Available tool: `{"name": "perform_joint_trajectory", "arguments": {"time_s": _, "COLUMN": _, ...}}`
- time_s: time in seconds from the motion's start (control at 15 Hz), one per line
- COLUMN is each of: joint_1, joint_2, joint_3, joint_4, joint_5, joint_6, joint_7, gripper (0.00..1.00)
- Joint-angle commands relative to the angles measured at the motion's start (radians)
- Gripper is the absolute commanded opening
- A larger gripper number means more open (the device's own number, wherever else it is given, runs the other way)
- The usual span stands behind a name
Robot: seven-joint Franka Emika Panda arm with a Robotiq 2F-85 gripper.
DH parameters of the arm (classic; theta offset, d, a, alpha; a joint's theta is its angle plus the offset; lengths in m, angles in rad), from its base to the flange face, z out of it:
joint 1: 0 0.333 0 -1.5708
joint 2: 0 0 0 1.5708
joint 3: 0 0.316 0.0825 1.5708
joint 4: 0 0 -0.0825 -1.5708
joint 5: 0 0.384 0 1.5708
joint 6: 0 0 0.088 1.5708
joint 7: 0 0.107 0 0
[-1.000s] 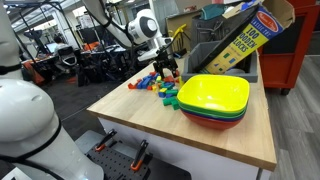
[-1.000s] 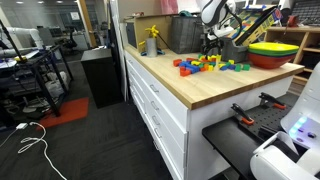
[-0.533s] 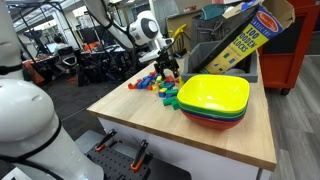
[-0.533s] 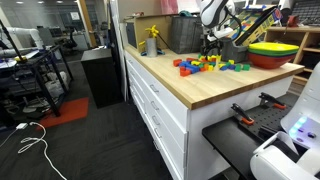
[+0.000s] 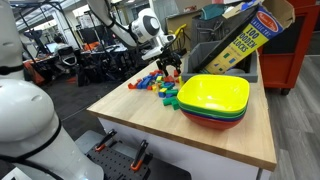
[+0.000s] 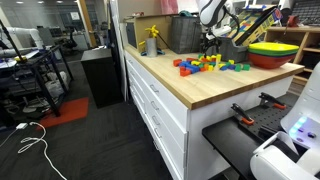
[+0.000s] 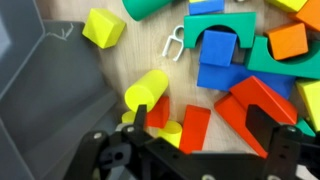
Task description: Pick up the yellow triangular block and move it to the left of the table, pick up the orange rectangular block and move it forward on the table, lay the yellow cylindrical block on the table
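My gripper [image 7: 210, 125] is open and empty, hovering just above the pile of coloured blocks [image 5: 160, 85] on the pale wood table [image 5: 150, 125]. It also shows in an exterior view [image 6: 212, 50]. Between its fingers lie an orange-red rectangular block [image 7: 193, 128] and a short yellow cylinder [image 7: 170, 130]. A longer yellow cylindrical block [image 7: 147, 90] lies on its side by the left finger. The yellow triangular block [image 7: 103, 27] sits apart at the upper left. A red wedge [image 7: 255, 105] lies by the right finger.
A stack of yellow, green and red bowls [image 5: 215, 100] stands beside the pile. A grey bin [image 7: 40, 70] and a yellow toy box [image 5: 240, 40] stand at the back. Blue and green blocks [image 7: 222, 60] and a small orange block [image 7: 288, 40] crowd the pile's near side.
The arm has shifted slightly toward the back of the table. The gripper stays open over the blocks, and no block has moved.
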Motion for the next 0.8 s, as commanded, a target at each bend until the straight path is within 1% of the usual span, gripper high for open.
{"name": "perform_joint_trajectory", "arguments": {"time_s": 0.0, "joint_1": -0.017, "joint_2": 0.024, "joint_3": -0.005, "joint_4": 0.026, "joint_5": 0.022, "joint_6": 0.008, "joint_7": -0.036, "gripper": 1.00}}
{"name": "perform_joint_trajectory", "arguments": {"time_s": 0.4, "joint_1": -0.040, "joint_2": 0.063, "joint_3": -0.006, "joint_4": 0.030, "joint_5": 0.053, "joint_6": 0.010, "joint_7": -0.048, "gripper": 1.00}}
{"name": "perform_joint_trajectory", "arguments": {"time_s": 0.73, "joint_1": -0.060, "joint_2": 0.058, "joint_3": 0.034, "joint_4": 0.044, "joint_5": 0.202, "joint_6": 0.011, "joint_7": -0.132, "gripper": 1.00}}
